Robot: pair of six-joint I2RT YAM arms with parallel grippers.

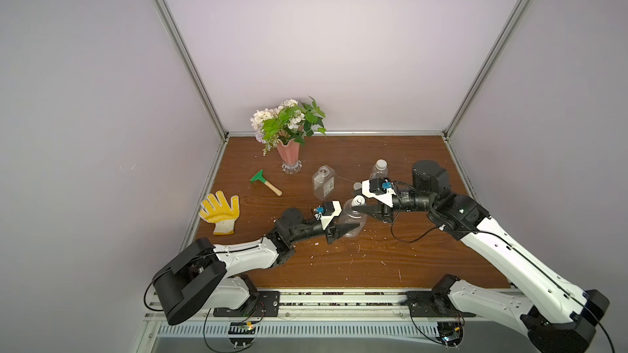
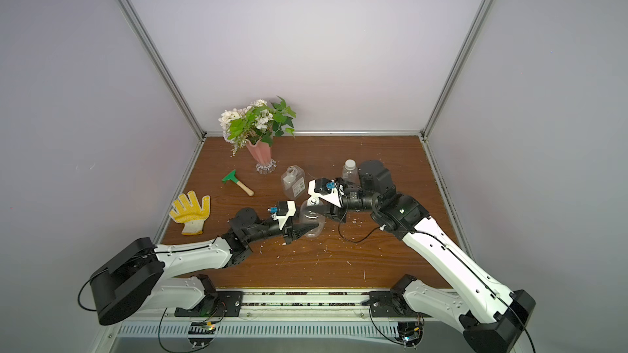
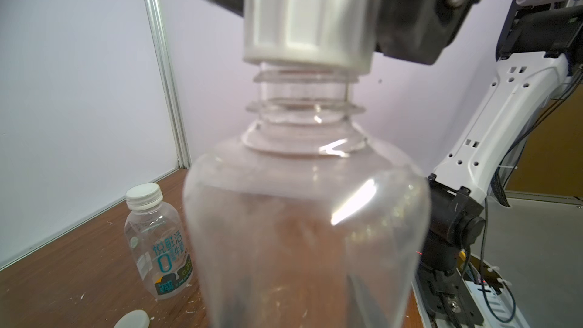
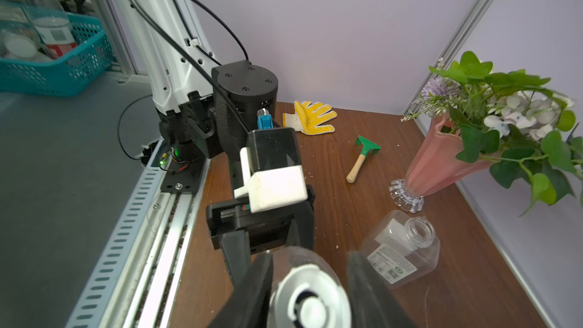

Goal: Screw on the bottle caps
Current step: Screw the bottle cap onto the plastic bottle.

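A rounded clear bottle (image 1: 355,220) (image 3: 306,216) is held upright above the table near its middle. My left gripper (image 1: 346,229) is shut on its body. A white bottle cap (image 1: 358,201) (image 3: 309,26) sits on the bottle's threaded neck, and my right gripper (image 4: 310,291) is shut on it from the side, with a black finger (image 4: 252,291) on each side. Behind, the square labelled bottle (image 1: 323,183) (image 4: 400,254) stands with an uncovered mouth. The slim bottle (image 1: 379,171) (image 3: 157,241) carries a white cap (image 3: 143,195). Another loose cap (image 3: 132,320) lies on the table.
A pink vase (image 1: 288,154) of flowers stands at the back left. A small green rake (image 1: 265,181) and a yellow glove (image 1: 220,212) lie to the left. White crumbs are scattered over the wooden table (image 1: 339,266). A teal basket (image 4: 53,58) sits off the table.
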